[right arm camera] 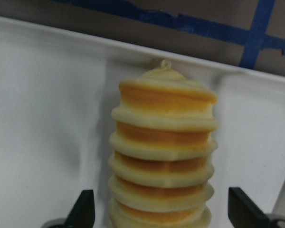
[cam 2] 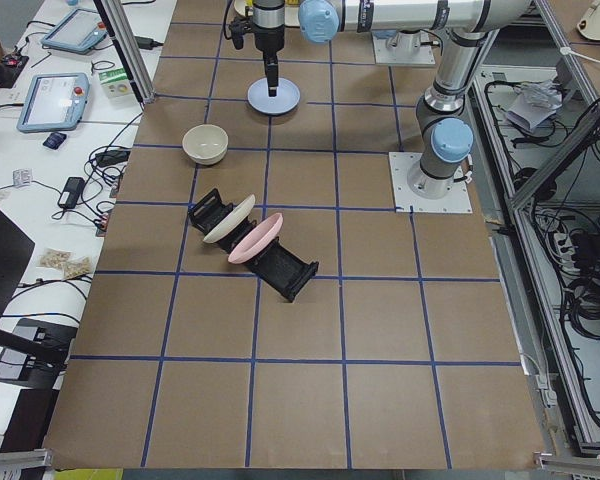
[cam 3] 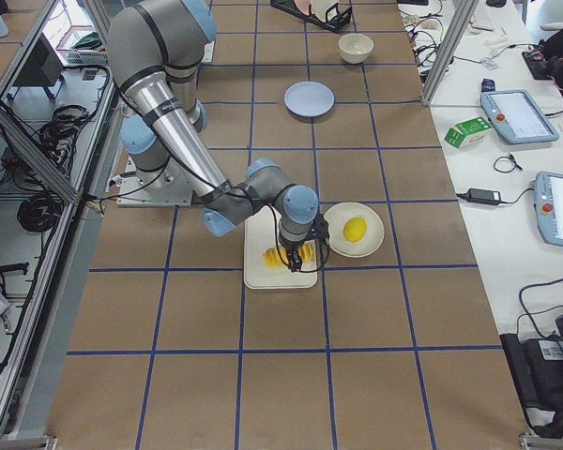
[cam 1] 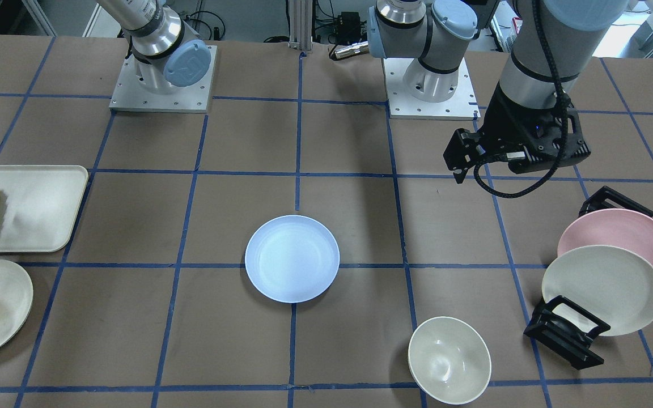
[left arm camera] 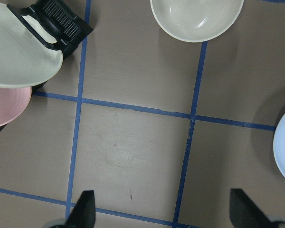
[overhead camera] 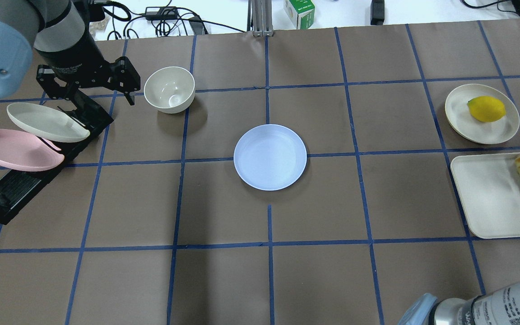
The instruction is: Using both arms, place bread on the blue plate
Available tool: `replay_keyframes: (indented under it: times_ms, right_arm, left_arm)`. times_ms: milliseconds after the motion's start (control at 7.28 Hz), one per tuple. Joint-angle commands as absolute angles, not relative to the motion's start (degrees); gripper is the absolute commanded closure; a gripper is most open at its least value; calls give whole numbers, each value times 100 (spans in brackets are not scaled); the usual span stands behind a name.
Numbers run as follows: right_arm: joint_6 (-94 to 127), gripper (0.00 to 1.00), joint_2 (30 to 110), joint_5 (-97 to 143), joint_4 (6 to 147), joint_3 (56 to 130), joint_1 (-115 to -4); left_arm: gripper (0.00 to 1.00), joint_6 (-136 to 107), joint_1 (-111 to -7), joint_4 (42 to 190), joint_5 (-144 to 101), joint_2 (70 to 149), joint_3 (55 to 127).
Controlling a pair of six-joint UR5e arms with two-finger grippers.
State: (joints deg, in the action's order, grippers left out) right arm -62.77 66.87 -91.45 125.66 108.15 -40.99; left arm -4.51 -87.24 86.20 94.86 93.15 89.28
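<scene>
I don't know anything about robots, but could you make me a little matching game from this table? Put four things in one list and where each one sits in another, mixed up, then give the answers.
Things:
1. bread
2. lemon
3. pink plate
4. blue plate

Places:
A. leaning in the black rack
B. lying flat, nothing on it
C. on the cream tray
D. on the round cream plate

Pairs: 1-C, 2-D, 3-A, 4-B.
</scene>
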Motion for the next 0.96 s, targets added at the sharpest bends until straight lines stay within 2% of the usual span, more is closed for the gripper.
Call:
replay_keyframes:
  times_ms: [0,137,275,550,824]
  right_arm:
    - [-6258,37,6566,-9149,12656,10820,-4096]
    - [-6162,82,6565,-9123,12613,10819,-4104]
    - [-5891,100,6609,-9123,12595,10819,-4165]
    - [-5222,100,7010,-9228,12463,10819,-4445]
    - [-4584,100,8063,-9107,11441,10819,-5400]
  left_arm:
    - [0,-282,-8562,8622,9396,9308,8947]
    - [0,-220,-8526,8622,9404,9299,8947]
    - [0,-220,-8543,8622,9396,9299,8956]
    - [0,-220,-8569,8622,9395,9290,8956]
    - [0,-220,-8578,8605,9369,9255,8904]
